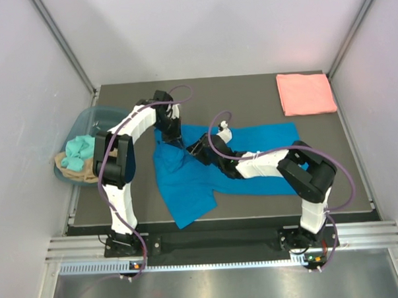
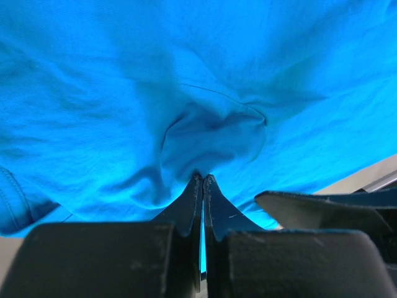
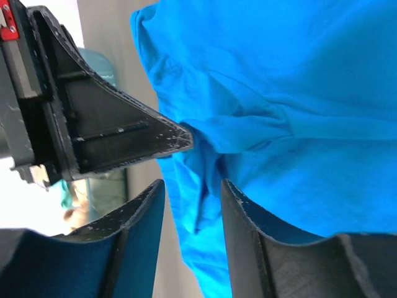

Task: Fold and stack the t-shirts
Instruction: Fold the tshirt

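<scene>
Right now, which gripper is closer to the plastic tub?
Left. The left gripper pinches the blue t-shirt to the right of the plastic tub; the right gripper sits farther right, over the same shirt.

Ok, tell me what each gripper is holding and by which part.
The left gripper is shut on the blue t-shirt, pinching a bunched fold beside a seam. The right gripper is open over the cloth, holding nothing.

Table (image 1: 249, 94): both shirts lie on it.
Middle shirt (image 1: 187, 189): in the middle of the table, between the two arms.
Corner shirt (image 1: 305, 93): at the far right corner, well apart from the middle shirt.
Tub (image 1: 85, 114): at the table's left edge, with clothes (image 1: 77, 153) in it.
Left gripper (image 1: 177, 141) and right gripper (image 1: 195, 149): side by side on the middle shirt's far left part.
</scene>
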`<act>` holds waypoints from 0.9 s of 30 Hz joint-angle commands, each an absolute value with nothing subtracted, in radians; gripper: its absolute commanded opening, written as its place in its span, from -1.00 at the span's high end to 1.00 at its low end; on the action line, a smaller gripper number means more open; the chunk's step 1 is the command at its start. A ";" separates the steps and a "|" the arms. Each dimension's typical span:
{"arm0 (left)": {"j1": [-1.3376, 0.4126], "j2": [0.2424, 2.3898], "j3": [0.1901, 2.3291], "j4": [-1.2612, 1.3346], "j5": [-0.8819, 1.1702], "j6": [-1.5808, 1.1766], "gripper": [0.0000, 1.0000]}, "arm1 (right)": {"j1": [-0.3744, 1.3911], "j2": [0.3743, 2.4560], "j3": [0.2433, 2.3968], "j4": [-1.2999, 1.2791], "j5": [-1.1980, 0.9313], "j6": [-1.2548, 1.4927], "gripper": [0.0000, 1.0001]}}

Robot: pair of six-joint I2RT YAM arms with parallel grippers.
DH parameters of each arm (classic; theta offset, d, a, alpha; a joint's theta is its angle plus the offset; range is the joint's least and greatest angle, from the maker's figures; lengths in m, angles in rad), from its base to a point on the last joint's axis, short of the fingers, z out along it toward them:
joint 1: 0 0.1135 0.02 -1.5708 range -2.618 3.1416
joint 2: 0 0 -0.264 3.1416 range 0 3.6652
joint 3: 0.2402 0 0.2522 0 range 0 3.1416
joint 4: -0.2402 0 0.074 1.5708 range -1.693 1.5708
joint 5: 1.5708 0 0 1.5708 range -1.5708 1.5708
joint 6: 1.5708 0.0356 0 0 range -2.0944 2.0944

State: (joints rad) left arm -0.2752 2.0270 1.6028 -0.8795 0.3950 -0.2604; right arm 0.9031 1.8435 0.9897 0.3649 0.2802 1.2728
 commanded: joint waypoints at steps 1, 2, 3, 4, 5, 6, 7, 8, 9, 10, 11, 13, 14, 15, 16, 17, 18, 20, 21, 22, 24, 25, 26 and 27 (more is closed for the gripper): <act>-0.267 2.023 1.631 -0.877 0.390 -0.259 1.00 | 0.928 1.873 1.075 0.275 0.359 1.368 0.19; -0.267 2.023 1.629 -0.877 0.390 -0.261 1.00 | 0.930 1.878 1.089 0.241 0.365 1.399 0.22; -0.265 2.023 1.631 -0.877 0.387 -0.261 1.00 | 0.931 1.879 1.094 0.207 0.373 1.413 0.23; -0.264 2.025 1.629 -0.877 0.388 -0.261 1.00 | 0.933 1.876 1.088 0.204 0.386 1.429 0.24; -0.261 2.025 1.631 -0.877 0.388 -0.261 1.00 | 0.936 1.875 1.083 0.204 0.393 1.455 0.25; -0.259 2.028 1.631 -0.879 0.390 -0.261 1.00 | 0.937 1.871 1.078 0.198 0.399 1.468 0.26; -0.255 2.031 1.628 -0.879 0.390 -0.261 1.00 | 0.939 1.871 1.080 0.193 0.409 1.473 0.26; -0.252 2.031 1.628 -0.879 0.391 -0.261 1.00 | 0.942 1.873 1.086 0.189 0.413 1.476 0.26; -0.250 2.033 1.621 -0.879 0.390 -0.262 1.00 | 0.942 1.878 1.095 0.154 0.417 1.483 0.26; -0.244 2.033 1.620 -0.877 0.391 -0.262 1.00 | 0.942 1.885 1.109 0.143 0.419 1.492 0.27; -0.241 2.031 1.617 -0.870 0.391 -0.262 1.00 | 0.942 1.888 1.111 0.140 0.419 1.508 0.27; -0.235 2.031 1.611 -0.868 0.397 -0.265 1.00 | 0.942 1.901 1.112 0.158 0.408 1.514 0.27; -0.235 2.029 1.611 -0.870 0.400 -0.262 1.00 | 0.943 1.905 1.117 0.156 0.405 1.508 0.27; -0.233 2.028 1.611 -0.870 0.400 -0.262 1.00 | 0.942 1.914 1.132 0.146 0.405 1.509 0.27; -0.232 2.029 1.611 -0.870 0.400 -0.262 1.00 | 0.942 1.919 1.135 0.143 0.403 1.512 0.27; -0.232 2.028 1.611 -0.870 0.399 -0.262 1.00 | 0.942 1.922 1.137 0.147 0.400 1.517 0.27; -0.232 2.026 1.609 -0.868 0.403 -0.264 1.00 | 0.942 1.930 1.143 0.150 0.400 1.519 0.27; -0.232 2.028 1.606 -0.865 0.410 -0.265 1.00 | 0.942 1.936 1.149 0.156 0.400 1.516 0.27; -0.230 2.028 1.603 -0.864 0.411 -0.265 1.00 | 0.942 1.943 1.158 0.158 0.400 1.516 0.27; -0.232 2.028 1.601 -0.862 0.413 -0.265 1.00 | 0.942 1.945 1.161 0.160 0.400 1.511 0.27; -0.232 2.031 1.598 -0.859 0.420 -0.265 0.99 | 0.942 1.959 1.175 0.166 0.400 1.509 0.27; -0.232 2.033 1.598 -0.859 0.422 -0.267 0.98 | 0.942 1.963 1.178 0.169 0.400 1.511 0.27; -0.232 2.033 1.597 -0.858 0.423 -0.267 0.98 | 0.942 1.968 1.181 0.172 0.399 1.512 0.27; -0.232 2.033 1.595 -0.854 0.426 -0.267 0.98 | 0.942 1.983 1.190 0.172 0.393 1.519 0.27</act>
State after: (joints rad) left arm -0.2352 2.0274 1.6012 -0.8753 0.4049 -0.2619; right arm 0.9245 1.9530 1.1419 0.1432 0.3798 1.5047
